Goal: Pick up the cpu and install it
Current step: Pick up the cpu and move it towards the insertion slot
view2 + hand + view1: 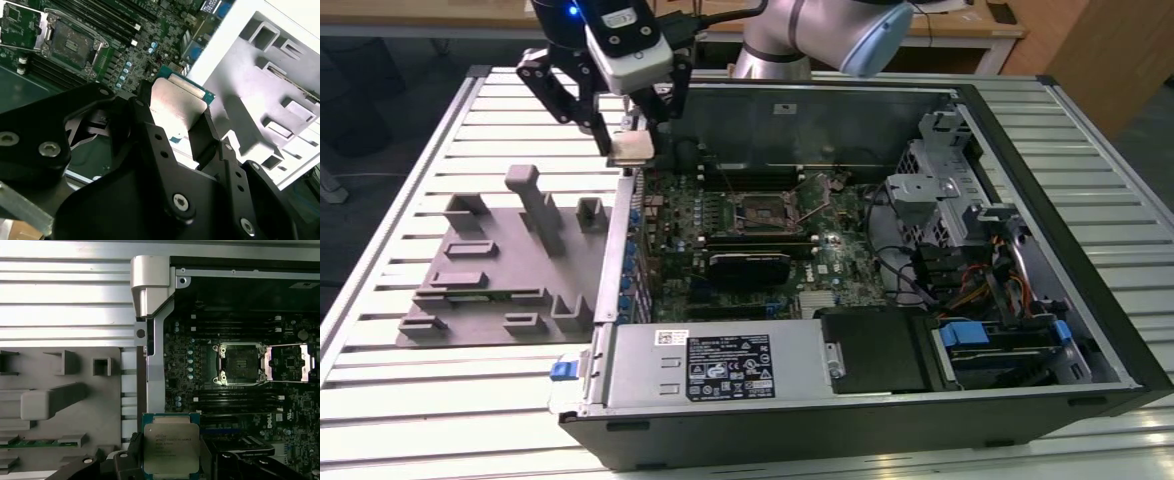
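The cpu (170, 447) is clamped flat between the two black fingers (145, 120) of the pincer (631, 150). Its silvery top plate and green rim show in both wrist views. The pincer is closed on opposite edges of the chip, which is held off the surface and touches nothing else.

In the exterior view the chip hangs over the wall on the exterior view's left of the open computer case (1014, 250), near the case's far corner. It sits between the grey block fixture (507, 260) and the motherboard (720, 230).

The black metal-framed socket (239, 364) lies flat on the motherboard, well apart from the chip. Its hinged frame (290, 362) is swung open to one side.

Case and fixture both rest on a slatted metal surface (400, 160). The silver arm (814, 35) reaches in from the far side.
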Tool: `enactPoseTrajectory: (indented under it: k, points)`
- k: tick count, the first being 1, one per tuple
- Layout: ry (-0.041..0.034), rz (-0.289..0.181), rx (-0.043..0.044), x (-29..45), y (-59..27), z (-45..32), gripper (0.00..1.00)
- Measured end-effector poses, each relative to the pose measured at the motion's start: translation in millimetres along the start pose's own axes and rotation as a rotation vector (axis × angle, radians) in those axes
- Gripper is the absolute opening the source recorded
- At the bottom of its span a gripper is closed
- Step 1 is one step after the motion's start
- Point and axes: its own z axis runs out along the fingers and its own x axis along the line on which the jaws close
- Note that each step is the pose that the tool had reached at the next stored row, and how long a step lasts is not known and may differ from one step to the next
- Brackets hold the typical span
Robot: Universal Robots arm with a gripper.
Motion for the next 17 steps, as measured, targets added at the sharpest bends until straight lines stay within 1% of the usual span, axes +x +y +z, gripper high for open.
enactPoseTrajectory:
  k: [17]
  points:
    - [0.0000, 0.000, 0.0000, -30.7, 1.1, 2.3, 0.54]
